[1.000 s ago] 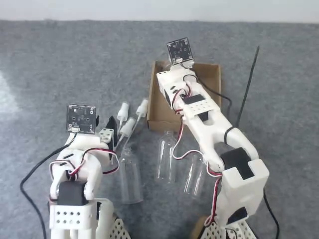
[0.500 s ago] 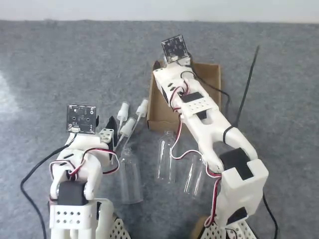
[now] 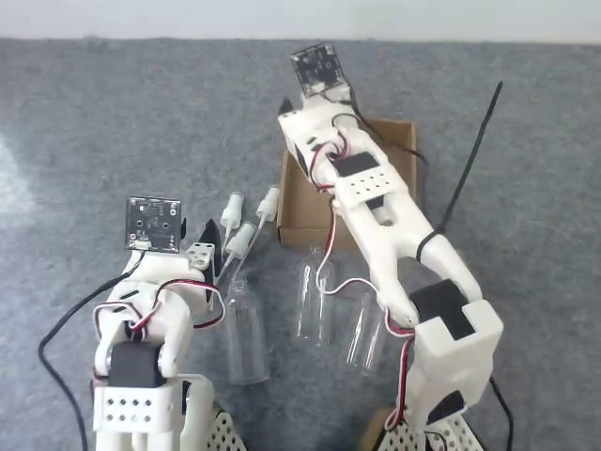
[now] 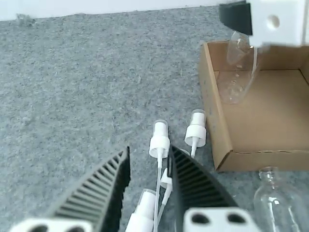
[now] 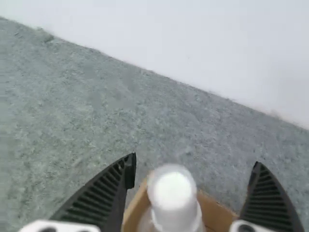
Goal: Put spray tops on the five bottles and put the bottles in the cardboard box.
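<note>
The right end effector is hanging over the far side of the cardboard box with its jaws spread wide. The white spray top of a capped bottle is sitting in the gap between them, and neither jaw is touching it. In the left wrist view that bottle is standing neck-up and slightly tilted inside the box, close to the far wall; whether its base is resting on the box floor cannot be told. The left end effector is hovering low over the grey desk just beside the box's near corner. Its jaws are also standing apart and pinching nothing. Four loose spray tops are lying near its tips: one just ahead of them, a second beside the box wall, a third in the gap between the jaws, and a fourth partly behind the right-hand jaw. Three uncapped clear bottles are lying on their sides on the desk in front of the box, necks pointing toward it: one beside the left arm, one in the middle, and one partly under the right arm.
</note>
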You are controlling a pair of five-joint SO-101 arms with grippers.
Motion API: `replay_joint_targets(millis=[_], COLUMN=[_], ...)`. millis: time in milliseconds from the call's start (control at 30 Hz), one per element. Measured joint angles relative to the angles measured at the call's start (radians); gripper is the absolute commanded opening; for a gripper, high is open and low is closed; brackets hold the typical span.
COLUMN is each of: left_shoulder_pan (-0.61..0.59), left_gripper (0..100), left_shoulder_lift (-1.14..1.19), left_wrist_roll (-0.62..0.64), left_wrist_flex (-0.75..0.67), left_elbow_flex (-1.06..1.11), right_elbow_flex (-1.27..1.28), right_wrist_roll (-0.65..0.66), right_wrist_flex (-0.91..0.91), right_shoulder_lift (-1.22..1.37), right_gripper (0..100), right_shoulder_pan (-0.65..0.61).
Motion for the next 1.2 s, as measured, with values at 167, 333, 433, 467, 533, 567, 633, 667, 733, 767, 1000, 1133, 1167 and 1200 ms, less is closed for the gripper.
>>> replay_joint_targets(millis=[167, 333, 433, 467, 533, 567, 633, 667, 733, 767, 1000, 1133, 1167, 1200], left_shoulder_pan=[0.0, 0.0, -0.002, -0.002, 0.0, 0.0, 0.0, 0.0, 0.0, 0.0, 0.0, 0.0, 0.0, 0.0], left_gripper=[11, 11, 11, 11, 11, 11, 11, 11, 11, 11, 11, 11, 11, 11], left_shoulder_lift=[0.0, 0.0, 0.0, 0.0, 0.0, 0.0, 0.0, 0.0, 0.0, 0.0, 0.0, 0.0, 0.0, 0.0], left_wrist_roll=[0.0, 0.0, 0.0, 0.0, 0.0, 0.0, 0.0, 0.0, 0.0, 0.0, 0.0, 0.0, 0.0, 0.0], left_wrist_flex=[0.0, -0.003, -0.02, -0.026, -0.035, -0.035, -0.035, -0.035, -0.035, -0.035, -0.035, -0.035, -0.035, -0.035], left_elbow_flex=[0.0, 0.003, 0.009, 0.009, 0.011, 0.018, 0.02, 0.02, 0.021, 0.021, 0.021, 0.021, 0.021, 0.021], right_elbow_flex=[-0.204, -0.48, -0.671, -0.735, -0.867, -0.931, -1.062, -1.126, -1.237, -1.274, -1.217, -0.954, -0.868, -0.778], right_wrist_roll=[0.0, 0.0, 0.0, 0.0, 0.0, 0.0, 0.002, 0.002, 0.003, 0.003, 0.003, 0.114, 0.164, 0.218], right_wrist_flex=[0.173, 0.456, 0.69, 0.776, 0.947, 1.03, 1.194, 1.274, 1.425, 1.478, 1.504, 1.504, 1.504, 1.504], right_shoulder_lift=[0.0, 0.0, 0.0, 0.0, 0.0, 0.0, 0.0, 0.0, -0.002, -0.002, -0.1, -0.311, -0.376, -0.443], right_gripper=[31.6, 31.4, 31.4, 31.4, 31.4, 31.4, 31.4, 31.4, 31.4, 31.3, 16.7, 19.6, 21.0, 22.5], right_shoulder_pan=[-0.023, -0.031, -0.031, -0.028, -0.026, -0.026, -0.028, -0.028, -0.028, -0.028, 0.066, 0.124, 0.137, 0.146])
